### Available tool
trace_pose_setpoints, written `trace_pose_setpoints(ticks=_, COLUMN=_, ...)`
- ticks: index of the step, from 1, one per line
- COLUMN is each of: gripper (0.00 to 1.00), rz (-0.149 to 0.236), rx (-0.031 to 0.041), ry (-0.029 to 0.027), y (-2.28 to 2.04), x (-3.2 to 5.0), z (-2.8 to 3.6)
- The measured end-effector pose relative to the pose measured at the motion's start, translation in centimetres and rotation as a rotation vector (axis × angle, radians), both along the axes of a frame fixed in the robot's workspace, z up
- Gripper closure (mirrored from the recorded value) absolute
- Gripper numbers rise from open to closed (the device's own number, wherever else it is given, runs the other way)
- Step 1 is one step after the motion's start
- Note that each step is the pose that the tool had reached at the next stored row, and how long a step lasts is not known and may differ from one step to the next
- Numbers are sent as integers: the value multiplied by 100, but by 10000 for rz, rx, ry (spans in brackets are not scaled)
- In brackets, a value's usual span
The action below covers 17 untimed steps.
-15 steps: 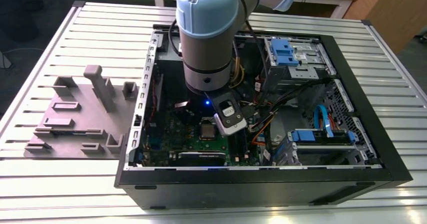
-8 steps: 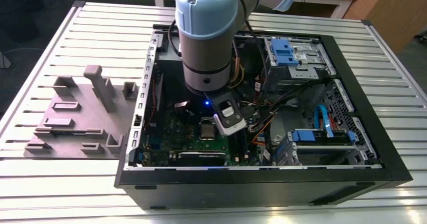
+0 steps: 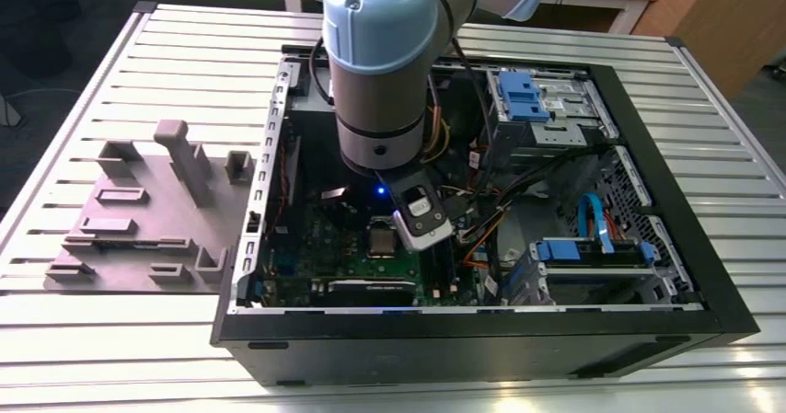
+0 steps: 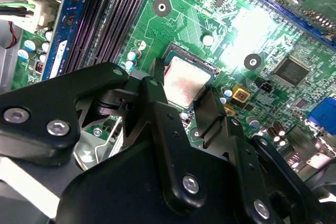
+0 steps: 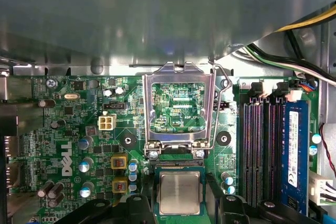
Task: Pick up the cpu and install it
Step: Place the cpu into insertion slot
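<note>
Cpu (image 5: 179, 192) is at the open socket (image 5: 178, 165) mid-motherboard (image 5: 63, 129), just beside the memory slots (image 5: 257, 150). The socket frame (image 5: 178, 103) is flipped up. Gripper (image 4: 184, 97) is right at the cpu; clenched or released, cannot tell. The open PC case (image 3: 467, 339) lies mid-bench (image 3: 123, 358).

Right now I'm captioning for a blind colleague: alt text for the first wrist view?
The silvery cpu sits at the open socket on a green motherboard, with the black gripper flanking it. The socket's metal frame stands flipped open beyond it, memory slots alongside.
</note>
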<state>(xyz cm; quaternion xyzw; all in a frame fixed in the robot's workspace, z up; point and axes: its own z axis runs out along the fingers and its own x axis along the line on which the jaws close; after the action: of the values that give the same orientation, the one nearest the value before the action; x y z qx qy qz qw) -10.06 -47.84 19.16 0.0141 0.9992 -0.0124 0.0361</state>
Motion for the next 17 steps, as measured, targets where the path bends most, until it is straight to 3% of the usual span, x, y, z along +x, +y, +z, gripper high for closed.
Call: trace_pose_setpoints(ticks=17, gripper=53, rz=0, rx=-13, ry=-18, y=0, x=-2, z=-23)
